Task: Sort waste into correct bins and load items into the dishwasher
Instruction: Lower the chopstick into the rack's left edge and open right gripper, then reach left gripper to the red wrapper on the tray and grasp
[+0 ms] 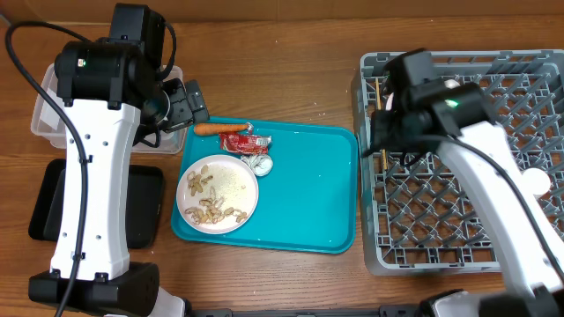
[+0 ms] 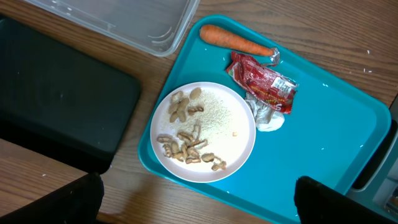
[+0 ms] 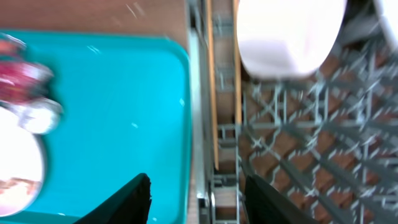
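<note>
On the teal tray [image 1: 308,194] lie an orange carrot [image 2: 236,41], a red wrapper [image 2: 264,84], a silver foil ball [image 2: 267,117] and a white plate [image 2: 204,132] with peanut scraps. My left gripper [image 2: 202,208] hovers open near the tray's far-left corner, holding nothing. The clear tub [image 2: 137,22] and the black tray [image 2: 56,99] lie left of the teal tray. My right gripper [image 3: 199,202] is open and empty over the left rim of the grey rack [image 3: 311,137]. Two wooden chopsticks [image 3: 212,93] lie in the rack just ahead of it, beside a white dish [image 3: 289,34].
The teal tray's right half [image 3: 112,112] is bare. The left arm's body [image 1: 92,176] stands over the black tray [image 1: 145,207] and partly covers the clear tub [image 1: 42,114]. Another white dish [image 1: 535,180] sits at the rack's right side.
</note>
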